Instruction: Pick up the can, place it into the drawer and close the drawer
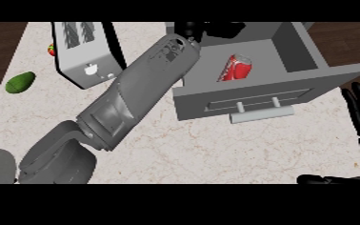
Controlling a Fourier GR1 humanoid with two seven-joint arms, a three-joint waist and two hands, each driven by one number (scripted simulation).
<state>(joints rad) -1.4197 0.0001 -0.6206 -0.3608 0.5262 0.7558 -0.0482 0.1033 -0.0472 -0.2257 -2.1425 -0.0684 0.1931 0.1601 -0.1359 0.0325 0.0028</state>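
can (237,67): lies tilted inside the open drawer (246,100), long axis toward the far edge of the bench (232,148)
left robot hand (191,30): just past the drawer's far left corner, near the can; fingers hidden, cannot tell
right robot hand (349,106): straight fingers, at the bench's right edge, nearer the handle (262,114)
next: push the front shut

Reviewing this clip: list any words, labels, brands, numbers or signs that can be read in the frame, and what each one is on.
None can be read.
Red can, lying in the open drawer: white markings on its side, too blurred to read.
Toaster: a small white mark on its front, not legible as text or a number.
Nothing else carries writing.
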